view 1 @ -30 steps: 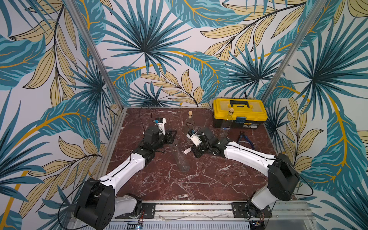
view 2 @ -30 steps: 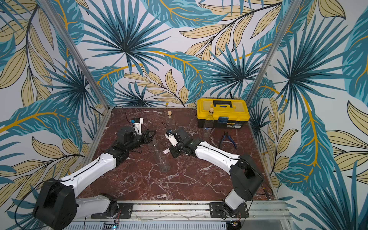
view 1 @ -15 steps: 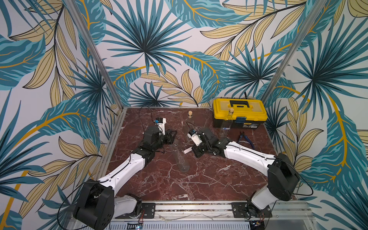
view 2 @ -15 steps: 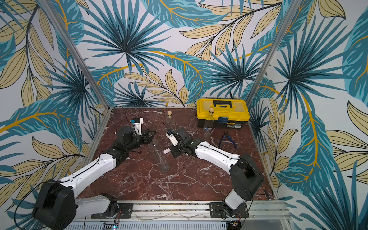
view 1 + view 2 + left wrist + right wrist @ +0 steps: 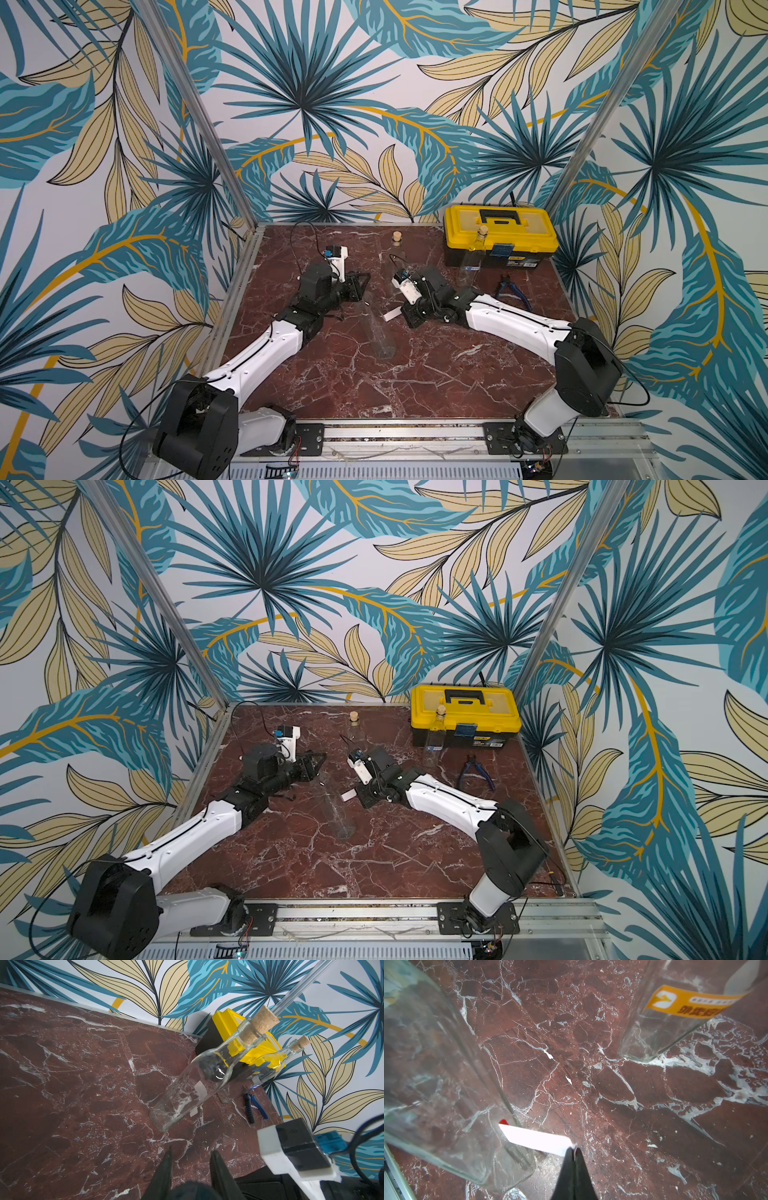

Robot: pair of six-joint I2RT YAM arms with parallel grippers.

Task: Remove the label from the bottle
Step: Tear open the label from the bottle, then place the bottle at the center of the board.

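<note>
A clear glass bottle (image 5: 377, 330) (image 5: 337, 810) is held tilted above mid-table, base toward the front. Its neck end is in my left gripper (image 5: 362, 286). In the left wrist view that gripper (image 5: 192, 1150) shows its fingers a little apart, with only a dark blur deep between them and the bottle out of frame. My right gripper (image 5: 402, 311) (image 5: 574, 1147) is shut on the free end of a white label (image 5: 535, 1139) (image 5: 390, 316). The label's other end still sticks to the bottle (image 5: 436, 1084) near its base.
Two corked clear bottles stand behind, one at the back middle (image 5: 398, 255) and one (image 5: 473, 262) in front of the yellow toolbox (image 5: 498, 235). One standing bottle (image 5: 675, 1012) carries an orange label. Blue pliers (image 5: 511, 289) lie behind my right arm.
</note>
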